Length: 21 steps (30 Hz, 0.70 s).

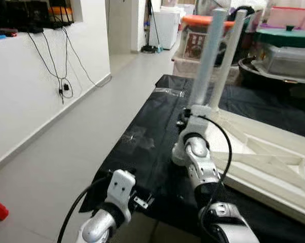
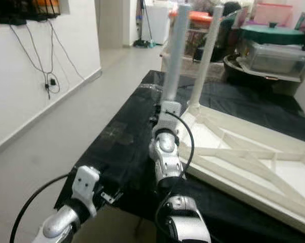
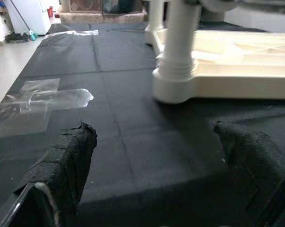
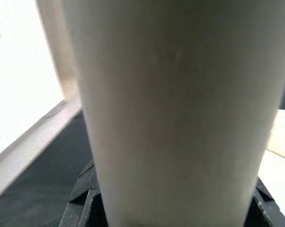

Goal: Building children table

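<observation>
Two legs up on the upturned tabletop; our right gripper fingers clamp the near leg, left gripper fingers wide open, empty; more legs likely left.

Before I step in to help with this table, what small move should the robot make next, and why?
Probably twist the near leg further into its corner socket. The right hand grips this upright leg low down, the tabletop lies upside down on the black mat, and the far leg already stands. The left hand hangs open above the mat.
</observation>
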### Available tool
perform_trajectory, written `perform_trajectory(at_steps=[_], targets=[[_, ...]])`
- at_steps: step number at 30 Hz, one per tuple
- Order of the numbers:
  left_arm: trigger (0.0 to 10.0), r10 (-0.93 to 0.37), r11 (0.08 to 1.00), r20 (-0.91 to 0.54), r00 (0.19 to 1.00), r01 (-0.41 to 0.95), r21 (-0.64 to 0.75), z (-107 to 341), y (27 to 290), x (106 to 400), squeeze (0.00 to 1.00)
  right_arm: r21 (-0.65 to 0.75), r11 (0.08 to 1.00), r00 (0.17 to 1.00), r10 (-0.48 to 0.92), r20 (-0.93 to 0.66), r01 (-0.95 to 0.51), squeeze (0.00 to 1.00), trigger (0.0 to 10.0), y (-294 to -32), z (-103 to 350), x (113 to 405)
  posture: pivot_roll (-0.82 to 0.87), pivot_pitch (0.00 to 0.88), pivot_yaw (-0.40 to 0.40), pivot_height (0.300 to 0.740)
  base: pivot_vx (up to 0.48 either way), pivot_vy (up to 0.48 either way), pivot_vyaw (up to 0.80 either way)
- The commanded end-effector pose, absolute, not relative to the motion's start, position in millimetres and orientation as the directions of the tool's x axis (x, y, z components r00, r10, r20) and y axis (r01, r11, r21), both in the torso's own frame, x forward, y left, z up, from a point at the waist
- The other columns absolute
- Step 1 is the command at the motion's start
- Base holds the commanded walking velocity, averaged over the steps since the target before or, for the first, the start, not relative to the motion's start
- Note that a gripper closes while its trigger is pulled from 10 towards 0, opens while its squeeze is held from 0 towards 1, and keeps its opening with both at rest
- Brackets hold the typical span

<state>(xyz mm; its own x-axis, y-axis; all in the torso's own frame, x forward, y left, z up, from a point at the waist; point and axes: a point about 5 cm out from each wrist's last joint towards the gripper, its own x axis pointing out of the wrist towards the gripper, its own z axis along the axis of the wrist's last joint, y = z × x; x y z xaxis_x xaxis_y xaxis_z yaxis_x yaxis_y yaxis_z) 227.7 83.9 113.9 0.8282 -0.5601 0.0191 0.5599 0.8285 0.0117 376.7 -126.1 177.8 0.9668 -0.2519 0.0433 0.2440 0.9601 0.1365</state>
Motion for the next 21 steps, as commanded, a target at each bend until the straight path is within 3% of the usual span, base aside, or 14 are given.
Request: perform_trajectory(at_steps=[1,2,4,5,7,8,13,16,18,21], targets=[[10.0,-0.56,0.828,0.011,0.828,0.56,0.016,111.2,84.0,228.5,0.0,0.241,0.936,0.962,-0.272,0.032,0.256,0.0,10.0,-117.7,168.2,367.9,0.15,0.0,-0.061,0.74,0.0,0.0,0.0],[10.0,-0.56,0.829,0.011,0.829,0.559,0.017,111.0,83.9,228.9,0.0,0.228,0.953,0.973,-0.22,0.067,0.199,0.18,10.0,-109.5,170.5,368.8,0.15,0.0,-0.064,0.74,0.0,0.0,0.0],[10.0,-0.56,0.829,0.011,0.829,0.559,0.017,110.9,83.7,229.2,0.0,0.215,0.963,0.978,-0.185,0.093,0.161,0.18,10.0,-104.5,172.0,369.3,0.15,0.0,-0.064,0.74,0.0,0.0,0.0],[10.0,-0.559,0.829,0.012,0.829,0.559,0.017,110.7,83.5,229.6,0.0,0.21,0.972,0.987,-0.125,0.103,0.101,1.0,10.0,-99.8,170.4,370.6,0.15,0.0,-0.064,0.74,0.0,0.0,0.0],[10.0,-0.558,0.83,0.012,0.83,0.558,0.016,110.5,83.3,230.1,0.0,0.192,0.979,0.991,-0.09,0.103,0.069,1.0,10.0,-97.6,168.5,372.0,0.15,0.0,-0.064,0.74,0.0,0.0,0.0],[10.0,-0.557,0.831,0.013,0.83,0.557,0.015,110.0,83.1,230.9,0.0,0.164,0.986,0.998,-0.043,0.04,0.036,0.0,10.0,-102.4,160.3,375.9,0.15,0.0,-0.066,0.74,0.0,0.0,0.0],[10.0,-0.556,0.831,0.013,0.831,0.555,0.013,109.2,82.9,232.2,0.0,0.089,0.995,0.998,-0.044,-0.039,0.047,0.0,10.0,-112.7,156.2,380.6,0.14,0.0,-0.064,0.74,0.0,0.0,0.0],[10.0,-0.557,0.831,0.014,0.83,0.557,0.012,108.9,82.7,233.5,0.0,0.128,0.992,1.0,-0.012,-0.023,0.015,0.0,10.0,-121.7,165.3,387.3,0.13,0.0,-0.064,0.74,0.0,0.0,0.0],[10.0,-0.558,0.83,0.014,0.83,0.558,0.012,108.2,82.4,234.8,0.0,0.16,0.976,0.989,0.142,0.032,-0.145,0.0,10.0,-122.6,178.9,393.1,0.14,0.0,-0.068,0.74,0.0,0.0,0.0],[10.0,-0.558,0.83,0.014,0.83,0.558,0.013,107.9,82.3,235.7,0.0,0.171,0.957,0.972,0.231,0.033,-0.233,0.0,10.0,-121.0,181.6,395.6,0.14,0.0,-0.068,0.74,0.0,0.0,0.0]])
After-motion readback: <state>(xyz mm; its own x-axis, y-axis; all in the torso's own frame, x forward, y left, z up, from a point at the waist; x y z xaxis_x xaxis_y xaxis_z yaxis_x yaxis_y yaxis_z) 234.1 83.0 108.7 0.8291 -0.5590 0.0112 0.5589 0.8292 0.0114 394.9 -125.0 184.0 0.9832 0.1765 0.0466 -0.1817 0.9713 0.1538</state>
